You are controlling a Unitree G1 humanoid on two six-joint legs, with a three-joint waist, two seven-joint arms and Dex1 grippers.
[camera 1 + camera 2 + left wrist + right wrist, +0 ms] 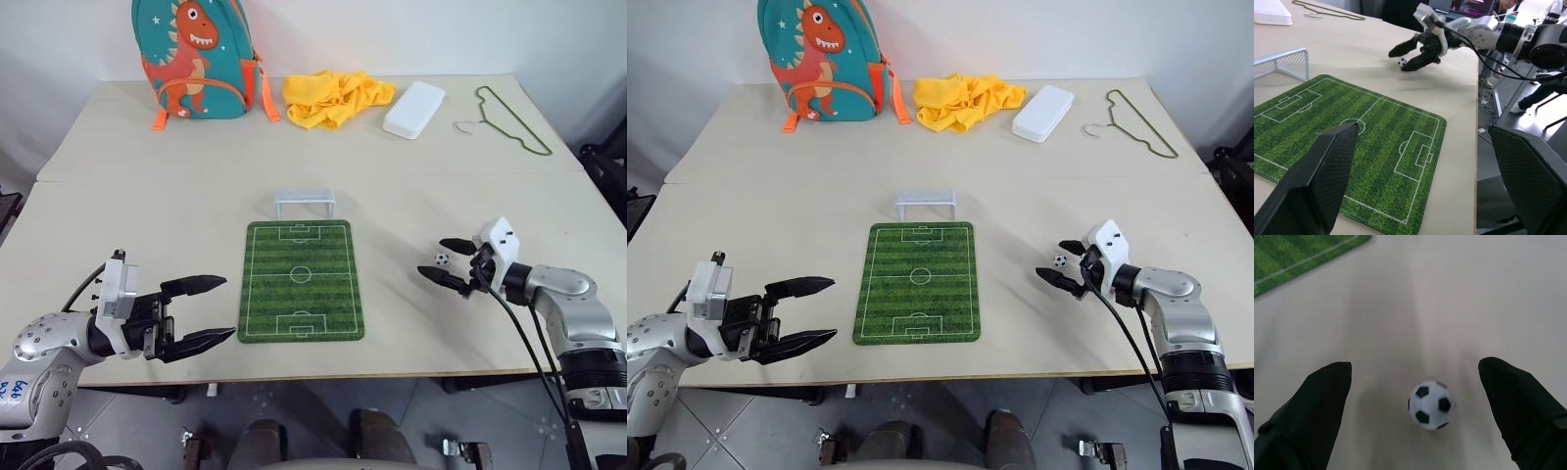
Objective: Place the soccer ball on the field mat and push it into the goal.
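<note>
The tiny white, black-patched soccer ball [442,259] lay on the smooth beige counter [196,186] right of the striped green field mat [301,281] (white netted goal [304,203] at its far edge), between the spread black fingers of the right end effector [448,262]; the left end effector [207,313] was likewise spread, empty.

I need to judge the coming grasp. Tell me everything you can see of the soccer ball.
The soccer ball is tiny, round and white with black patches, and looks like smooth plastic. It rests on the bare table, off the field mat, to the mat's right. It sits between the open fingers of the right gripper, with a gap on each side; nothing but the table touches it.
</note>
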